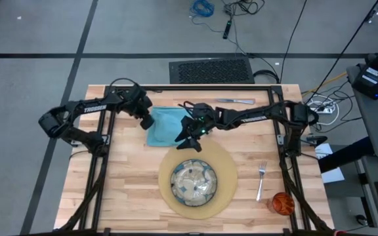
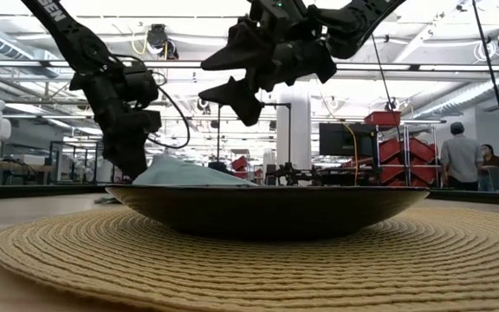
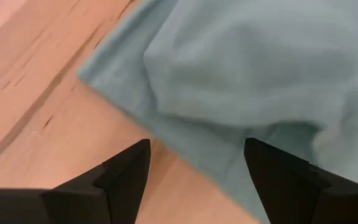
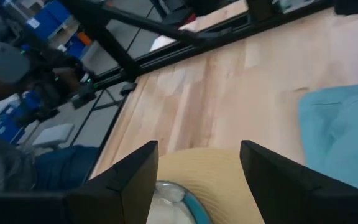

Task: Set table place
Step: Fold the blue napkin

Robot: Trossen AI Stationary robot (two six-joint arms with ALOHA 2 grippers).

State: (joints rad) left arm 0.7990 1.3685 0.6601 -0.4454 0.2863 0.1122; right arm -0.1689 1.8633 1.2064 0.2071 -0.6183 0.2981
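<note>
While both arms hover, napkin (image 1: 165,126) bunched beside placemat (image 1: 228,176), fork (image 1: 261,180) apart

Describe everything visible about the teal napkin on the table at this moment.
The teal napkin is a soft cloth, crumpled and rumpled rather than folded flat, with a raised bulge in its middle. It lies on the wooden table just beyond the round placemat, its near edge close to the mat's rim. The left gripper is down at its left edge, fingers open astride the cloth's border; the right gripper hangs open over its right side, above the cloth.
</note>
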